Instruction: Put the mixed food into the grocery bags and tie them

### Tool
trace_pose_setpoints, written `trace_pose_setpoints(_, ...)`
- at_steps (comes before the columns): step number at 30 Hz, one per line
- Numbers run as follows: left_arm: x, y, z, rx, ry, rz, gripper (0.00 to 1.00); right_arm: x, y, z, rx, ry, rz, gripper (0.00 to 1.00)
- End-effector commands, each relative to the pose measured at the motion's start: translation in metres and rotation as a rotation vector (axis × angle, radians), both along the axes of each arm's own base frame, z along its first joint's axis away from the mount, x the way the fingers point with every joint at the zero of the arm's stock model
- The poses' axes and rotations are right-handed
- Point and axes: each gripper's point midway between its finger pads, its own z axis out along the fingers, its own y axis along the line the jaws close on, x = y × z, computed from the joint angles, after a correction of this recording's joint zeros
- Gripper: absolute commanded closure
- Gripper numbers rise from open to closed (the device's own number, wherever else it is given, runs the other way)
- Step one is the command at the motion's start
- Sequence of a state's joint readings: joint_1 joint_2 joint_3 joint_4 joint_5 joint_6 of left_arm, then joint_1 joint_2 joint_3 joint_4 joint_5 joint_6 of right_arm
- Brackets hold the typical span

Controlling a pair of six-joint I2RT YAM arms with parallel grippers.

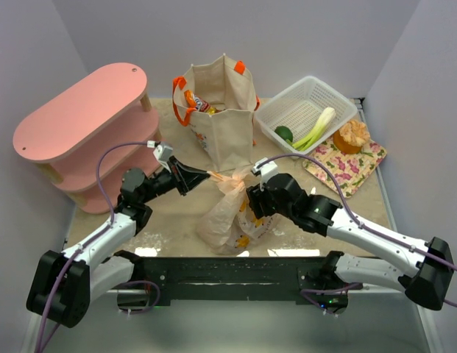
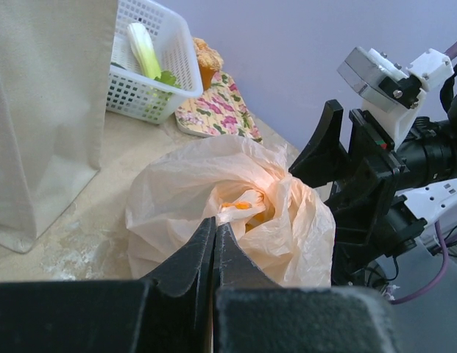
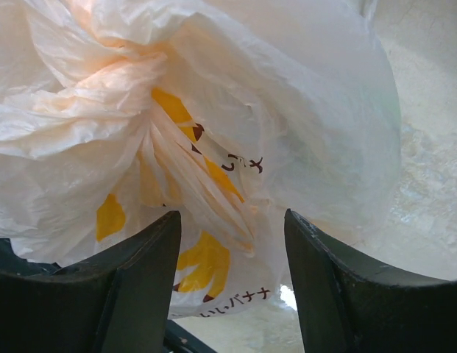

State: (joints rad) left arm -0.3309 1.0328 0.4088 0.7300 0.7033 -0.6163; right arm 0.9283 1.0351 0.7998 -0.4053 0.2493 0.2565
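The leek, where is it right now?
In the top view, the leek lies in the white basket at the back right, beside the green round vegetable, between the canvas tote and the floral mat.

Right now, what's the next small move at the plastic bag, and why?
Probably close the right tool on the bunched plastic between its open jaws. The left tool is shut on the twisted top of the peach plastic bag, so tying likely needs a second grip.
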Motion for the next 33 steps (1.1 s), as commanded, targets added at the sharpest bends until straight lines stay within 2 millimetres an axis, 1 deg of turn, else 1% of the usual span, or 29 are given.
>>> trace_pose_setpoints(1, 0.003, -0.003, 0.021, 0.002, -0.081, -0.016, 1.0, 0.012, 0.007, 0.025, -0.022, -0.11, 0.075, 0.37)
trace_pose_setpoints(2, 0.003, -0.004, 0.02, 0.003, -0.081, -0.017, 1.0, 0.014, 0.01, 0.027, -0.016, -0.124, 0.083, 0.36)
trace_pose_setpoints(3, 0.003, -0.004, 0.02, 0.004, -0.08, -0.022, 1.0, 0.015, 0.012, 0.023, -0.022, -0.122, 0.089, 0.37)
trace_pose_setpoints(4, 0.003, -0.005, 0.019, 0.006, -0.076, -0.025, 1.0, 0.017, 0.014, 0.023, -0.023, -0.128, 0.092, 0.4)
trace_pose_setpoints(5, 0.004, -0.005, 0.019, 0.005, -0.076, -0.027, 1.0, 0.019, 0.016, 0.024, -0.021, -0.14, 0.095, 0.48)
trace_pose_setpoints(7, 0.004, -0.005, 0.019, 0.005, -0.077, -0.027, 1.0, 0.022, 0.019, 0.022, -0.03, -0.138, 0.095, 0.6)
trace_pose_setpoints(8, 0.004, -0.005, 0.019, 0.008, -0.078, -0.023, 1.0, 0.022, 0.018, 0.024, -0.04, -0.129, 0.092, 0.78)
trace_pose_setpoints(9, 0.007, -0.004, 0.021, 0.009, -0.082, -0.008, 1.0, 0.022, 0.016, 0.025, -0.05, -0.121, 0.083, 0.89)
trace_pose_setpoints(10, 0.007, -0.002, 0.021, 0.016, -0.086, 0.003, 1.0, 0.021, 0.014, 0.025, -0.05, -0.107, 0.067, 0.95)
trace_pose_setpoints(11, 0.009, -0.001, 0.023, 0.021, -0.091, 0.017, 1.0, 0.019, 0.011, 0.026, -0.062, -0.091, 0.06, 0.97)
trace_pose_setpoints(12, 0.014, 0.001, 0.027, 0.022, -0.1, 0.038, 1.0, 0.018, 0.007, 0.027, -0.065, -0.086, 0.046, 0.97)
trace_pose_setpoints(13, 0.015, 0.002, 0.027, 0.032, -0.101, 0.045, 1.0, 0.016, 0.004, 0.031, -0.048, -0.081, 0.025, 0.96)
trace_pose_setpoints(14, 0.018, 0.002, 0.032, 0.031, -0.109, 0.053, 1.0, 0.013, -0.001, 0.031, -0.06, -0.065, 0.009, 0.96)
trace_pose_setpoints(15, 0.022, 0.004, 0.033, 0.034, -0.103, 0.077, 1.0, 0.013, -0.006, 0.033, -0.064, -0.061, -0.018, 0.99)
trace_pose_setpoints(16, 0.026, 0.006, 0.03, 0.043, -0.086, 0.099, 1.0, 0.014, -0.012, 0.034, -0.074, -0.058, -0.047, 1.0)
trace_pose_setpoints(17, 0.03, 0.008, 0.03, 0.043, -0.075, 0.121, 1.0, 0.011, -0.019, 0.036, -0.073, -0.034, -0.091, 1.0)
trace_pose_setpoints(18, 0.037, 0.015, 0.031, 0.038, -0.062, 0.175, 1.0, 0.01, -0.025, 0.036, -0.084, -0.028, -0.123, 1.0)
trace_pose_setpoints(19, 0.04, 0.02, 0.033, 0.026, -0.053, 0.208, 1.0, 0.017, -0.038, 0.04, -0.093, -0.054, -0.214, 1.0)
trace_pose_setpoints(22, 0.044, 0.033, 0.038, 0.007, -0.058, 0.276, 1.0, 0.025, -0.064, 0.062, -0.089, -0.127, -0.357, 1.0)
trace_pose_setpoints(23, 0.044, 0.034, 0.04, 0.006, -0.065, 0.284, 1.0, 0.026, -0.069, 0.075, -0.068, -0.157, -0.382, 1.0)
trace_pose_setpoints(25, 0.043, 0.039, 0.046, 0.004, -0.08, 0.308, 1.0, 0.029, -0.077, 0.094, -0.043, -0.203, -0.428, 1.0)
trace_pose_setpoints(26, 0.042, 0.04, 0.051, 0.001, -0.096, 0.309, 1.0, 0.031, -0.077, 0.11, -0.008, -0.226, -0.437, 1.0)
trace_pose_setpoints(27, 0.04, 0.039, 0.055, 0.0, -0.111, 0.302, 1.0, 0.031, -0.077, 0.121, 0.02, -0.246, -0.436, 1.0)
trace_pose_setpoints(28, 0.039, 0.039, 0.059, -0.001, -0.124, 0.296, 1.0, 0.034, -0.073, 0.132, 0.045, -0.279, -0.414, 1.0)
trace_pose_setpoints(29, 0.038, 0.038, 0.063, -0.001, -0.138, 0.288, 1.0, 0.033, -0.069, 0.138, 0.069, -0.29, -0.389, 1.0)
trace_pose_setpoints(31, 0.039, 0.04, 0.061, 0.012, -0.123, 0.299, 1.0, 0.036, -0.071, 0.144, 0.087, -0.312, -0.416, 1.0)
trace_pose_setpoints(32, 0.041, 0.043, 0.056, 0.017, -0.109, 0.321, 1.0, 0.039, -0.077, 0.142, 0.075, -0.316, -0.451, 1.0)
trace_pose_setpoints(33, 0.044, 0.051, 0.056, 0.008, -0.099, 0.377, 1.0, 0.044, -0.091, 0.141, 0.053, -0.34, -0.527, 1.0)
